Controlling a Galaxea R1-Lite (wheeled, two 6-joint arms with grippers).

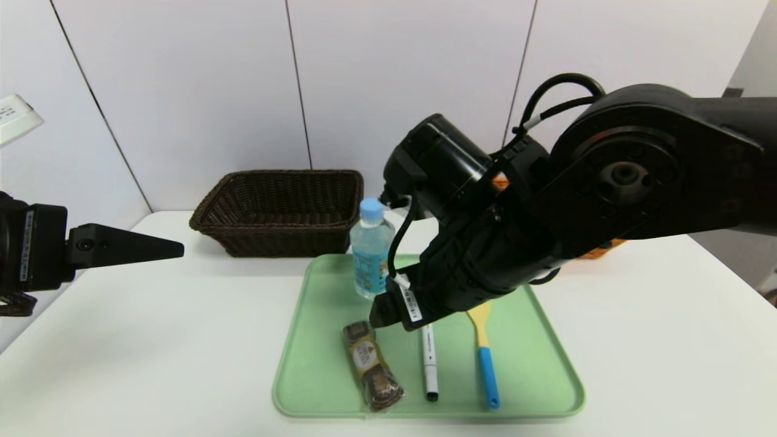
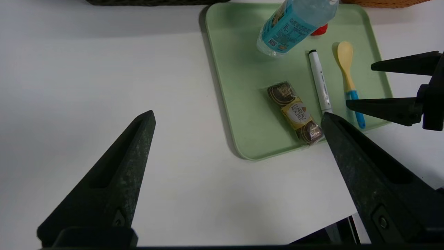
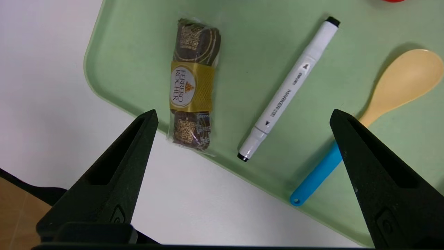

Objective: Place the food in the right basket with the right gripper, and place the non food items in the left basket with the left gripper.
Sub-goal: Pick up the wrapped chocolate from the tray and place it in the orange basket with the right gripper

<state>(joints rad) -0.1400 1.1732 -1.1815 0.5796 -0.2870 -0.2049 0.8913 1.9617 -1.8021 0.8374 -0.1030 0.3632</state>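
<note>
While the right claw (image 3: 242,118) hangs spread wide and empty, food waits on the pale green plastic tray (image 1: 534,370).
Frame centre: clear water bottle (image 1: 371,249), white marker pen (image 1: 429,362), brown-gold wrapped chocolate pack (image 1: 371,365); dark wicker basket (image 1: 280,209) upper left; left claw (image 2: 239,118) released, far left.

The head view looks forward and down over the green tray (image 1: 534,364). The left wrist view faces it from farther off, tray at upper right. The right wrist view looks steeply down, close above the chocolate pack (image 3: 192,86), shared by all views.
</note>
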